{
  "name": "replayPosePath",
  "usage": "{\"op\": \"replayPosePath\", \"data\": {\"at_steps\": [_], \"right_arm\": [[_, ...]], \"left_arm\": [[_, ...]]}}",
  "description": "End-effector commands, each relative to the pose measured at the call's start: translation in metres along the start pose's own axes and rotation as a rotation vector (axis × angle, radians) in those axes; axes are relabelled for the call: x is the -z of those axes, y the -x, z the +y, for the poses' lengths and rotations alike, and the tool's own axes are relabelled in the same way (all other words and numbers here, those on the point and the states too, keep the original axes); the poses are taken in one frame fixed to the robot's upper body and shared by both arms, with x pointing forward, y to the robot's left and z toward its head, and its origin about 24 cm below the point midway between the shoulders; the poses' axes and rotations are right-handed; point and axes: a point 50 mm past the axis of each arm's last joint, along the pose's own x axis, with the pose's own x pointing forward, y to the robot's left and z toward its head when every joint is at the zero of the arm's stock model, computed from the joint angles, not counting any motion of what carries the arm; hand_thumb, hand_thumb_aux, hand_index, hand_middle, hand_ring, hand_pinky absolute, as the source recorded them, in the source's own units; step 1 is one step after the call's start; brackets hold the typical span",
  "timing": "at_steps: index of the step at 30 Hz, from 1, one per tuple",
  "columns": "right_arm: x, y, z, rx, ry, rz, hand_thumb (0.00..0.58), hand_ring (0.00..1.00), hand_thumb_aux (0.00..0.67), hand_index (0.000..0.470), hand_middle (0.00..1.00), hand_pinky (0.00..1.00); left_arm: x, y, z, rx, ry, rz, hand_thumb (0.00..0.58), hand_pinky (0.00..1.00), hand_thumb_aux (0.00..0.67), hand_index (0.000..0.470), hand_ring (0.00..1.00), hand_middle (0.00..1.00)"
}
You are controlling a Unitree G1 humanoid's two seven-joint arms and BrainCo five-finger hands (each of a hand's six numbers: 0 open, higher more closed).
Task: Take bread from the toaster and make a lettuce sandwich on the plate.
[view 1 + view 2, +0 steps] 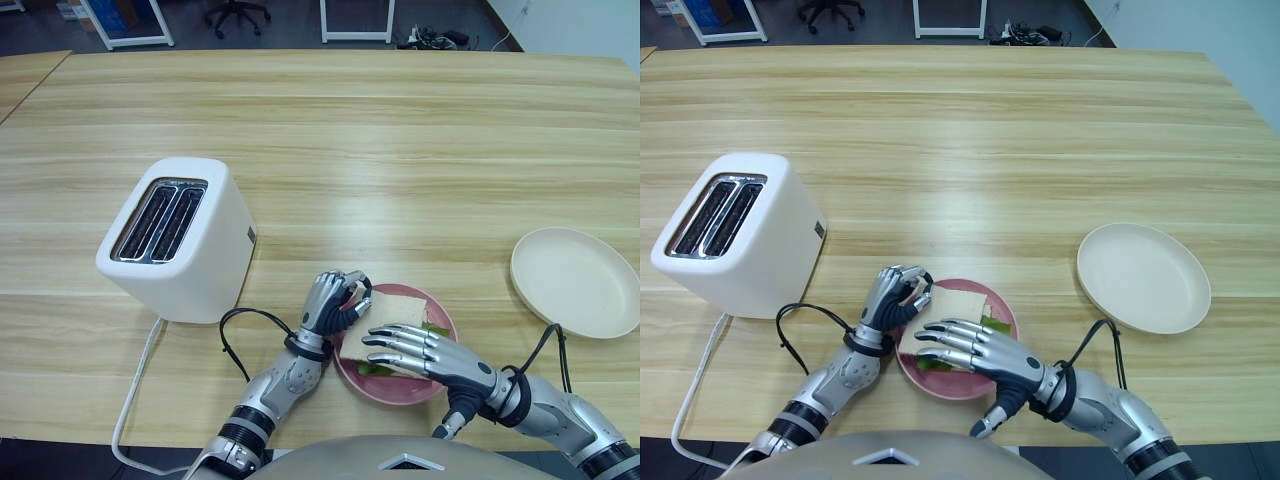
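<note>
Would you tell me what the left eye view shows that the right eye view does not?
Left eye: a little more of the neighbouring table, with the cream plate cut at the frame's edge. Right eye: that plate whole, plus the table's right edge. Both: the toaster, and the left hand and right hand at the sandwich on the pink plate.

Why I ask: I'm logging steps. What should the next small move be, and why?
Probably open the left hand and draw it off the corner of the bread slice. The slice already lies over the lettuce on the pink plate, the right hand is spread flat over it, and the slots of the toaster look empty.
</note>
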Motion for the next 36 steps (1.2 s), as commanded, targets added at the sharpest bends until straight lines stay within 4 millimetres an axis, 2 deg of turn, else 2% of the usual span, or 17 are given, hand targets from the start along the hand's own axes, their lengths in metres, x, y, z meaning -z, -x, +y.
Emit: {"op": "replayPosePath", "data": {"at_steps": [1,8,10,11,12,13,15,16,18,20,23,26,30,36], "right_arm": [[0.014,0.014,0.015,-0.151,0.001,0.113,0.000,0.00,0.000,0.000,0.00,0.00],[0.014,0.037,0.024,-0.295,-0.042,0.187,0.000,0.00,0.000,0.000,0.00,0.00],[0.014,0.039,0.023,-0.301,-0.044,0.193,0.000,0.00,0.000,0.000,0.00,0.00],[0.015,0.039,0.022,-0.302,-0.046,0.192,0.000,0.00,0.000,0.000,0.00,0.00],[0.016,0.038,0.022,-0.300,-0.047,0.191,0.000,0.00,0.000,0.000,0.00,0.00],[0.017,0.036,0.021,-0.296,-0.048,0.183,0.000,0.00,0.000,0.000,0.00,0.00],[0.020,0.031,0.019,-0.273,-0.047,0.160,0.000,0.00,0.000,0.000,0.00,0.00],[0.022,0.027,0.018,-0.255,-0.039,0.146,0.000,0.00,0.000,0.000,0.00,0.00],[0.027,0.015,0.012,-0.183,-0.020,0.103,0.000,0.00,0.000,0.000,0.00,0.00],[0.030,0.002,0.006,-0.082,-0.006,0.054,0.000,0.00,0.000,0.000,0.00,0.00],[0.030,-0.016,-0.010,0.130,0.006,-0.023,0.000,0.00,0.000,0.000,0.00,0.00],[0.026,-0.024,-0.031,0.364,0.011,-0.072,0.000,0.00,0.000,0.000,0.00,0.00],[0.020,-0.016,-0.050,0.541,0.010,-0.090,0.000,0.00,0.000,0.000,0.00,0.00],[0.016,0.007,-0.056,0.562,0.021,-0.018,0.000,0.00,0.000,0.000,0.00,0.00]], "left_arm": [[0.011,0.019,-0.010,0.098,-0.050,0.080,0.580,1.00,0.670,0.470,1.00,1.00],[0.014,0.019,-0.007,0.082,-0.070,0.095,0.580,1.00,0.670,0.470,1.00,1.00],[0.013,0.014,0.002,0.018,-0.075,0.089,0.580,0.88,0.670,0.470,0.88,0.88],[0.013,0.011,0.010,-0.034,-0.083,0.081,0.558,0.77,0.539,0.378,0.77,0.77],[0.013,0.007,0.020,-0.093,-0.091,0.071,0.454,0.62,0.357,0.251,0.62,0.62],[0.012,0.003,0.031,-0.156,-0.106,0.059,0.018,0.36,0.011,0.007,0.36,0.36],[0.011,-0.001,0.052,-0.261,-0.131,0.037,0.000,0.02,0.000,0.000,0.02,0.02],[0.010,-0.001,0.061,-0.302,-0.146,0.023,0.000,0.00,0.000,0.000,0.00,0.00],[0.007,0.000,0.076,-0.365,-0.165,-0.002,0.000,0.00,0.000,0.000,0.00,0.00],[0.004,0.004,0.082,-0.382,-0.168,-0.017,0.000,0.00,0.000,0.000,0.00,0.00],[0.005,0.011,0.082,-0.338,-0.179,-0.016,0.000,0.00,0.000,0.000,0.00,0.00],[0.009,0.021,0.083,-0.279,-0.214,-0.001,0.000,0.00,0.000,0.000,0.00,0.00],[0.016,0.034,0.091,-0.178,-0.335,0.004,0.000,0.00,0.000,0.000,0.00,0.00],[0.016,0.052,0.099,0.046,-0.445,0.020,0.000,0.00,0.000,0.000,0.00,0.00]]}}
